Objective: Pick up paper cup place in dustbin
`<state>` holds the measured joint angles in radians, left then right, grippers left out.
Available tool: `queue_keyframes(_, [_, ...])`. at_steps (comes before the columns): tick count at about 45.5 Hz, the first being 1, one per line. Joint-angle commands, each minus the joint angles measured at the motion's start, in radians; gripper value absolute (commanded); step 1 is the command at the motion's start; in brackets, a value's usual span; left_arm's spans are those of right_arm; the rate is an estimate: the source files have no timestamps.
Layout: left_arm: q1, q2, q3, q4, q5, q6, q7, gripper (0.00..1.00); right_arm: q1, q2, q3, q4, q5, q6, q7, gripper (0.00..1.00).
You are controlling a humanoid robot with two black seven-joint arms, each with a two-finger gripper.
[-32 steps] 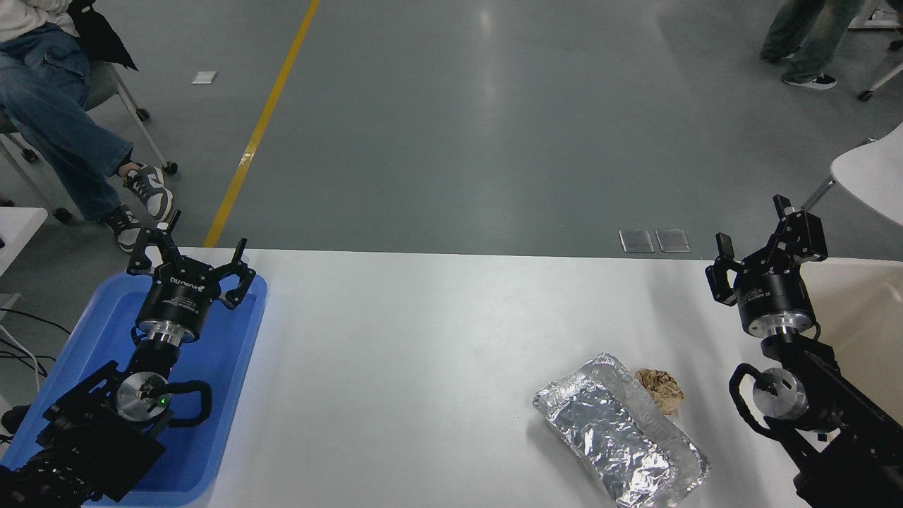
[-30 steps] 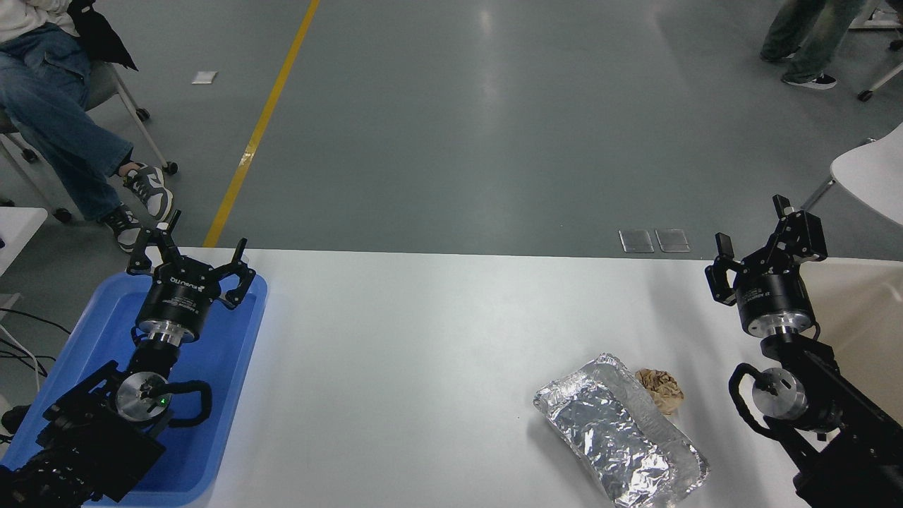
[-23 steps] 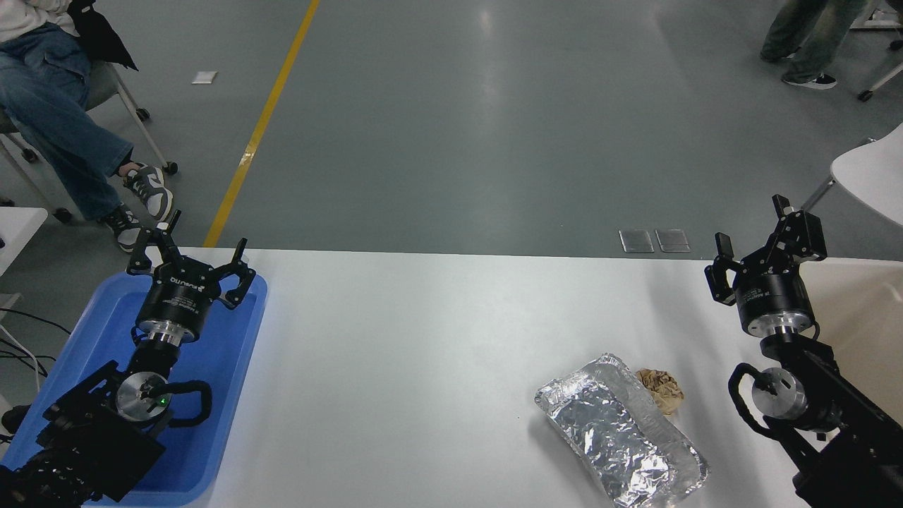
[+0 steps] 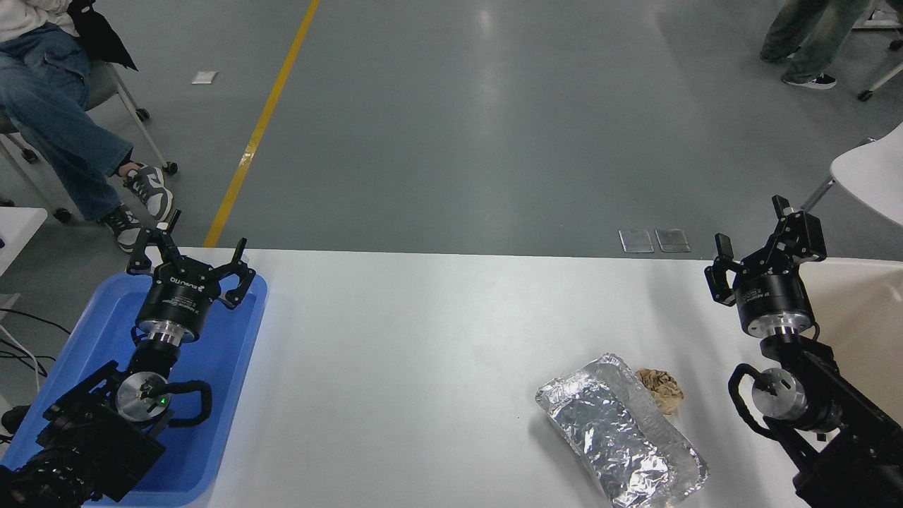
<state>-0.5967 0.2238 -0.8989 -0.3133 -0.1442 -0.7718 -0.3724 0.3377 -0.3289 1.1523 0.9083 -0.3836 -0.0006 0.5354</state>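
No paper cup shows anywhere in the head view. The beige dustbin [image 4: 864,321] fills the table's right end, partly behind my right arm. My right gripper [image 4: 751,229] hangs open over the dustbin's left rim near the table's far edge, with nothing between its fingers. At the lower left my left gripper [image 4: 204,243] is parked open above the blue tray.
A blue plastic tray [image 4: 233,381] lies at the table's left end under the left arm. A crumpled foil container [image 4: 617,441] and a brown paper ball [image 4: 661,389] sit at the front right. One person sits at the top left, another stands at the top right.
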Motion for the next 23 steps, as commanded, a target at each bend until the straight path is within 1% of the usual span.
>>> queue_keyframes(1, [0.0,0.0,0.0,0.0,0.0,0.0,0.0,1.0,0.003,0.001,0.0,-0.002,0.0,-0.001,0.0,1.0])
queue_keyframes(16, [0.0,0.0,0.0,0.0,0.0,0.0,0.0,1.0,0.007,-0.007,-0.028,-0.003,0.0,-0.006,0.0,1.0])
queue_keyframes(23, [0.0,0.0,0.0,-0.001,0.0,0.0,0.001,1.0,0.014,-0.03,-0.043,-0.003,0.0,-0.009,-0.002,1.0])
